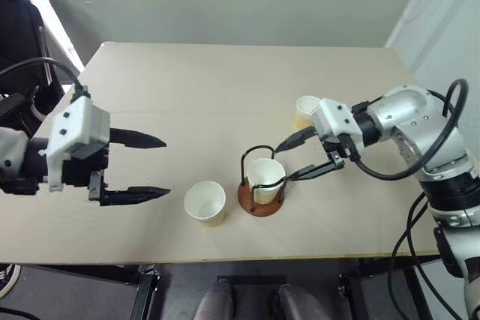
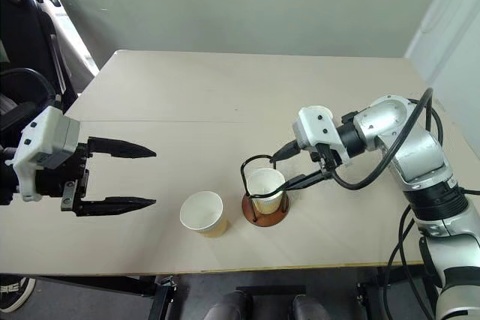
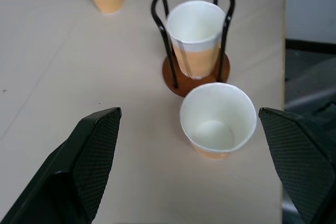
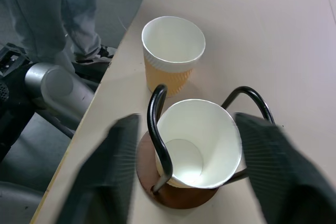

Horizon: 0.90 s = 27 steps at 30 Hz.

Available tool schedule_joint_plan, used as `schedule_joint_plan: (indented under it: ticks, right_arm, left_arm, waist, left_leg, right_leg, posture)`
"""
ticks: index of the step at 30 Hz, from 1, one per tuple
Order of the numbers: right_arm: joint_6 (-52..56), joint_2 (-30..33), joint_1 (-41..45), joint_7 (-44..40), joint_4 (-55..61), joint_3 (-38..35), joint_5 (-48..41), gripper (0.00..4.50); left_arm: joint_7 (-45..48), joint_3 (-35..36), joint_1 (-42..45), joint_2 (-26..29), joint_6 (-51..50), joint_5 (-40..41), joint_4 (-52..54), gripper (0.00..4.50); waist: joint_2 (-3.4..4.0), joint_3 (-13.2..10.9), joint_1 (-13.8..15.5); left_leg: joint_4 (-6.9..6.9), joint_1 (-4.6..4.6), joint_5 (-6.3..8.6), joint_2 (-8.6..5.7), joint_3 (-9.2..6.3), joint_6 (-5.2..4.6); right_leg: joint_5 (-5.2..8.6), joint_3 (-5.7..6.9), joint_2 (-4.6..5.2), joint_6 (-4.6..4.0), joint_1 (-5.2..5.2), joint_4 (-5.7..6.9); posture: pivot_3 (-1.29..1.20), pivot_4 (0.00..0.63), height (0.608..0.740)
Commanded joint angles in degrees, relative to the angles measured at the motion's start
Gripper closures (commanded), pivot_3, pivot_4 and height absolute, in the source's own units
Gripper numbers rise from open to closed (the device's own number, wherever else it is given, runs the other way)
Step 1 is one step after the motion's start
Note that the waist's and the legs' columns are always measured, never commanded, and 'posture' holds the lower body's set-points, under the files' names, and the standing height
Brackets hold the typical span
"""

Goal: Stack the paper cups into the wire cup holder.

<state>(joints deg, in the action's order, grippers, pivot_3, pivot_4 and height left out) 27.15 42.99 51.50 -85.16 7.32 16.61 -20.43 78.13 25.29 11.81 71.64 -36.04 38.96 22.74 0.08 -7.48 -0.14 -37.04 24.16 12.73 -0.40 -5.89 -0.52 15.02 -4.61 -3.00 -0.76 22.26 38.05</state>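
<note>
The wire cup holder (image 1: 261, 204) stands near the table's front edge on its reddish-brown disc. One paper cup (image 1: 266, 177) sits in it, leaning slightly. My right gripper (image 1: 283, 162) is open, with one finger on each side of that cup's rim; its fingers (image 4: 113, 166) stand clear of the cup wall. A second paper cup (image 1: 205, 201) stands upright on the table just left of the holder. A third paper cup (image 1: 306, 110) stands behind my right hand, partly hidden by it. My left gripper (image 1: 166, 167) is open and empty, level, left of the loose cup.
The tan table (image 1: 225, 73) stretches back behind the cups. Its front edge runs close below the holder and the loose cup. A person's legs (image 4: 68, 9) show beyond the table's front edge. Dark equipment (image 1: 19, 28) stands at the far left.
</note>
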Motion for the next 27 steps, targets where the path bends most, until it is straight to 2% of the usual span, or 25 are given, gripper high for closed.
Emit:
schedule_joint_plan:
  ticks: [1, 2, 3, 8, 11, 22, 25, 27]
  right_arm:
    - [0.1, 1.0, 2.1, 1.1, 0.2, -3.1, -0.3, 0.44]
    - [-0.4, 1.4, 2.0, 1.4, 0.0, -4.0, -0.3, 0.11]
    - [-0.7, 2.2, 1.8, 1.5, -0.2, -5.0, -0.5, 0.05]
    - [0.2, 6.5, -0.4, 2.0, 0.3, -10.4, -2.5, 0.05]
    - [5.0, 10.8, -4.5, 1.1, 4.8, -17.0, -8.8, 0.05]
    - [9.3, 15.9, -11.7, 5.6, 12.7, -22.2, -13.4, 0.05]
    - [10.1, 17.0, -13.1, 6.7, 13.8, -23.4, -14.4, 0.0]
    - [10.4, 17.7, -14.3, 7.2, 14.8, -24.2, -15.2, 0.0]
  left_arm:
    - [1.6, -3.8, 2.8, 2.0, 1.9, -0.3, 0.2, 0.0]
    - [1.7, -5.6, 3.7, 2.2, 2.1, -0.8, 0.1, 0.0]
    - [1.4, -7.8, 4.7, 2.4, 2.7, -2.0, -0.2, 0.0]
    - [-1.8, -18.7, 13.1, 0.0, 2.2, -7.1, -3.0, 0.0]
    - [-4.2, -27.6, 18.6, -4.0, 1.8, -12.8, -5.0, 0.0]
    - [-1.5, -39.0, 24.2, -10.2, 5.5, -21.9, -9.8, 0.0]
    - [-0.3, -40.5, 24.8, -11.0, 6.6, -23.5, -11.0, 0.54]
    - [0.6, -40.6, 24.8, -11.7, 7.3, -23.7, -11.5, 1.19]
  waist:
    - [0.0, 0.0, 0.0]
    - [0.0, 0.0, 0.0]
    - [0.0, 0.0, 0.1]
    - [-0.01, 0.0, 0.4]
    - [0.0, 0.0, 0.8]
    - [-0.01, 0.0, 0.1]
    - [-0.01, 0.0, 0.2]
    - [-0.01, 0.0, 0.2]
  left_leg:
    - [0.0, 0.0, 0.0, 0.0, 0.0, 0.0]
    - [0.0, 0.0, 0.0, 0.0, 0.0, 0.01]
    - [0.0, 0.0, 0.0, 0.0, -0.01, 0.01]
    - [0.01, 0.09, 0.02, 0.0, 0.0, 0.04]
    - [0.05, 0.11, 0.0, 0.0, -0.02, 0.09]
    - [0.12, 0.11, -0.2, 0.08, -0.02, 0.25]
    - [0.06, 0.13, -0.19, 0.09, -0.02, 0.21]
    - [0.03, 0.14, -0.18, 0.09, -0.02, 0.19]
  right_leg:
    - [0.0, 0.0, 0.0, -0.01, 0.0, 0.01]
    - [-0.01, 0.0, 0.0, -0.02, 0.01, 0.01]
    - [-0.01, 0.0, 0.0, -0.02, 0.0, 0.01]
    - [-0.02, 0.01, 0.01, -0.04, 0.11, -0.02]
    - [-0.01, 0.02, 0.01, -0.07, 0.1, -0.02]
    - [0.0, -0.01, -0.09, -0.02, 0.16, -0.05]
    - [-0.02, -0.01, -0.09, 0.04, 0.13, -0.07]
    - [-0.04, -0.01, -0.09, 0.09, 0.1, -0.1]
  posture:
    - [0.0, 0.15, 0.74]
    - [0.0, 0.15, 0.74]
    - [0.0, 0.15, 0.74]
    - [0.0, 0.15, 0.74]
    - [0.0, 0.15, 0.74]
    - [0.0, 0.15, 0.74]
    - [0.0, 0.15, 0.74]
    - [0.0, 0.15, 0.74]
